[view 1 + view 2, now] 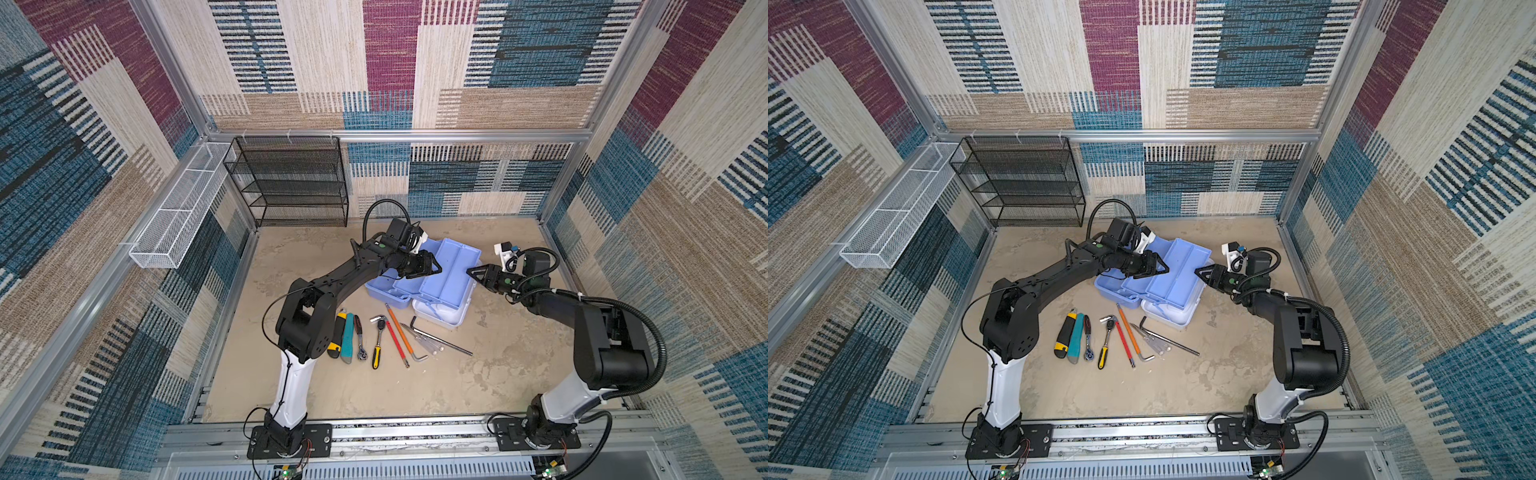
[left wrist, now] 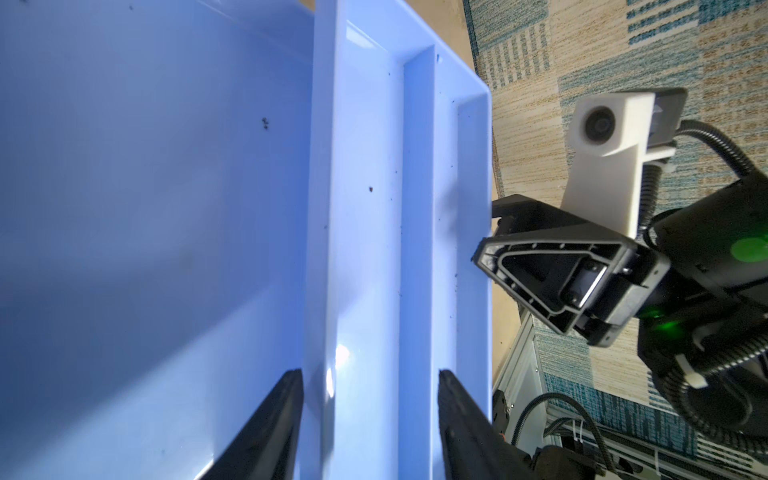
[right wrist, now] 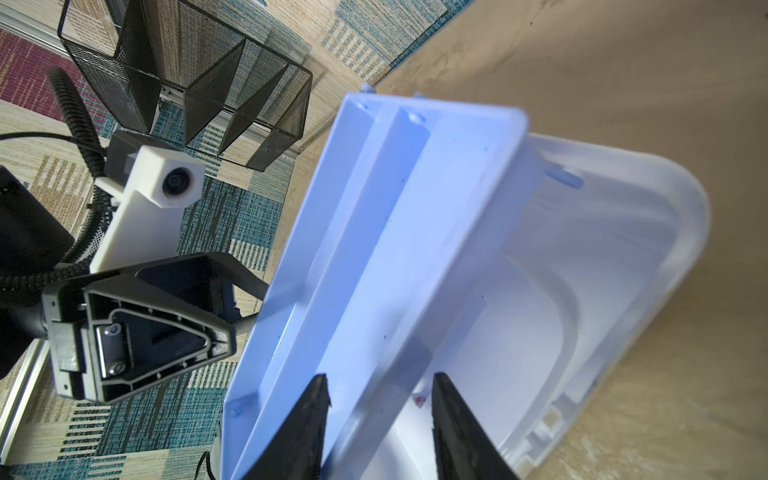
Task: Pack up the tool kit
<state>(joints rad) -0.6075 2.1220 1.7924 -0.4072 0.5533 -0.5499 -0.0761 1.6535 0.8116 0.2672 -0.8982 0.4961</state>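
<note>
The tool kit (image 1: 436, 291) lies open toward 1 o'clock from the middle of the bench (image 1: 415, 395). Its blue base (image 1: 382, 293) and white lid (image 1: 440, 318) sit side by side, and the light blue inner tray (image 1: 451, 266) is raised across both. The left hand (image 1: 438, 269) is at the tray's 9 o'clock edge and the right hand (image 1: 469, 272) at its 3 o'clock edge. Each has its fingers apart, straddling a tray wall without pressing on it.

The step in hand looks like taking hold of the tray from both sides. Nothing is packed yet. The next move probably calls for both hands to close together on the walls and keep the tray level, so that it does not twist on its links.

Only the top views show the loose tools (image 1: 386, 336), which lie in a row on the bench at about 7 o'clock of the kit. The left wrist view shows the left hand's fingers (image 2: 270, 424) on either side of the tray's wall, with the base bare beside it apart from dark specks. The right wrist view shows the lid's hollow (image 3: 582, 311) under the tray, empty where visible, and the black mesh rack (image 3: 187, 70) behind.
</note>
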